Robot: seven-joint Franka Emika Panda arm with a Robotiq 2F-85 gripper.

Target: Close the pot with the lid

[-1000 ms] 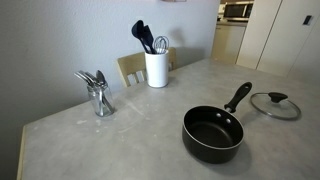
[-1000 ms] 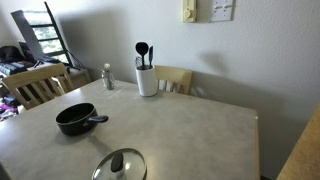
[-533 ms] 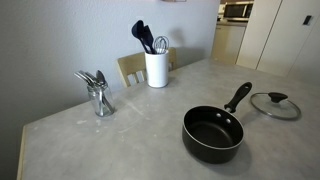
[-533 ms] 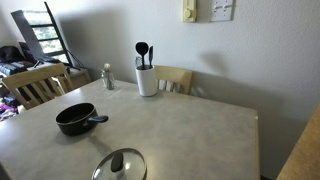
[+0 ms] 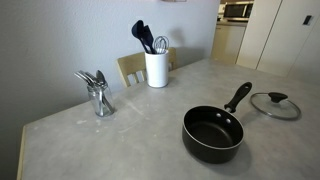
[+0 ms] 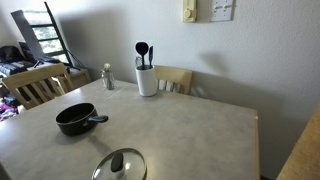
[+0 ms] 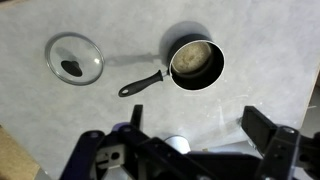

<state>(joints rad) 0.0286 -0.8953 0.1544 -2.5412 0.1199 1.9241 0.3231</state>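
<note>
The pot, a shallow black saucepan with a long black handle, stands open on the table in both exterior views [image 5: 212, 133] [image 6: 75, 119] and in the wrist view [image 7: 194, 64]. The lid [image 5: 275, 104] [image 7: 74, 60], clear glass with a metal rim and a black knob [image 6: 119, 165], lies flat on the table beside the handle's end, apart from the pot. My gripper [image 7: 200, 125] shows only in the wrist view. It is open and empty, high above the table, with pot and lid far below it.
A white crock with dark utensils [image 5: 156, 68] [image 6: 147, 80] and a small glass jar of metal cutlery [image 5: 98, 95] [image 6: 107, 77] stand near the table's wall side. Wooden chairs [image 5: 133, 67] [image 6: 35, 85] stand at the table's edges. The table edge runs close to the lid.
</note>
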